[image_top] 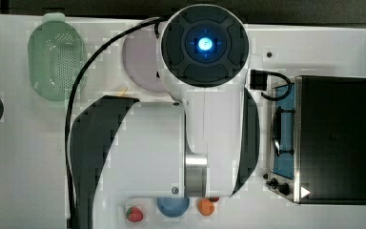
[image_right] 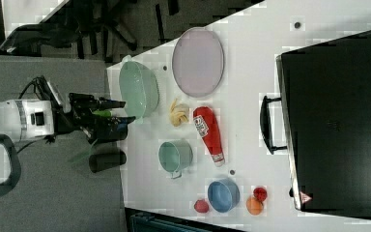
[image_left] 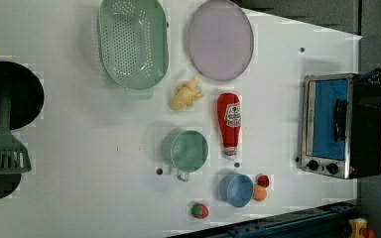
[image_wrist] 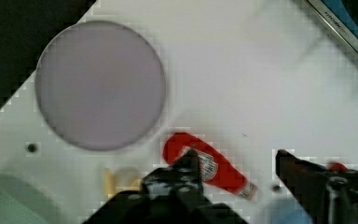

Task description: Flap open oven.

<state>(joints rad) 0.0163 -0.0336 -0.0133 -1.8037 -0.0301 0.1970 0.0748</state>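
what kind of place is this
Probably a robot lab's mock kitchen: a white table with a toaster oven, a ketchup bottle, a colander and toy fruit, under a robot arm.

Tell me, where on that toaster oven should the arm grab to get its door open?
Probably the dark bar handle on the oven's blue glass door. It stands off the glass, so a finger could go on each side, coming from the front, the left view's left. The knobs sit clear of it. The gripper is open, holding nothing.
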